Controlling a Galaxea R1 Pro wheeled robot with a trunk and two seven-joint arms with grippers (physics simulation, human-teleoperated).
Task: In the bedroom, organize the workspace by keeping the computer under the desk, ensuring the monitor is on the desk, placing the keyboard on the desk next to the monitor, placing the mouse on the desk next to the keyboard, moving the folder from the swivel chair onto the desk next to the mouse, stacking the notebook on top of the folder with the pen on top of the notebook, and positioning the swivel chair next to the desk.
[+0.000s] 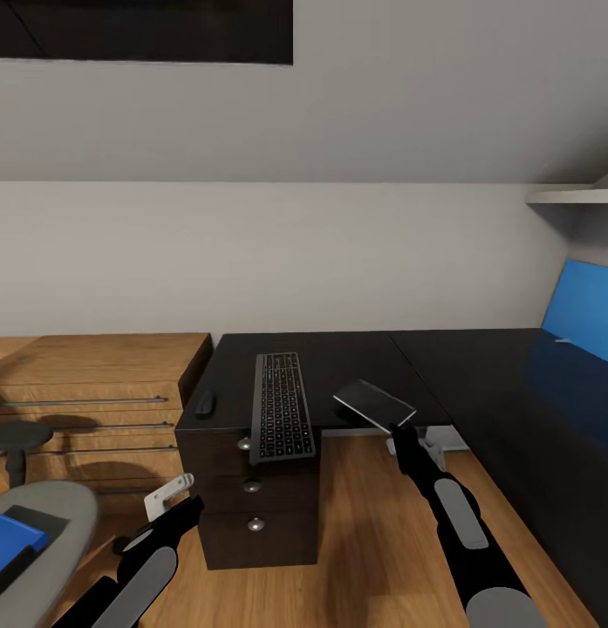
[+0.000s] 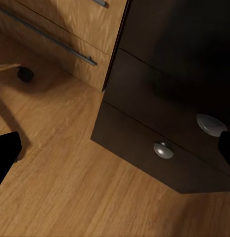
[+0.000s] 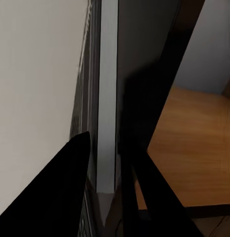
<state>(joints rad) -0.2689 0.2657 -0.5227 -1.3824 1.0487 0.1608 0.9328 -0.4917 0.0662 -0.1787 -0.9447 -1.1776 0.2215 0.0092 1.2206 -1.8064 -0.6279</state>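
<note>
The black desk stands ahead with its dark drawer unit below. The keyboard lies on it lengthwise, its near end hanging over the front edge. The small black mouse sits to its left. My right gripper is shut on the grey notebook, held tilted at the desk's front edge; the right wrist view shows that notebook edge-on between dark fingers. My left gripper hangs open low beside the drawer unit. The blue folder lies on the grey swivel chair, lower left.
A light wooden drawer chest stands left of the desk, with a dark round object on a stem before it. The desk's blue rear panel rises at the right under a white shelf. Wooden floor lies between my arms.
</note>
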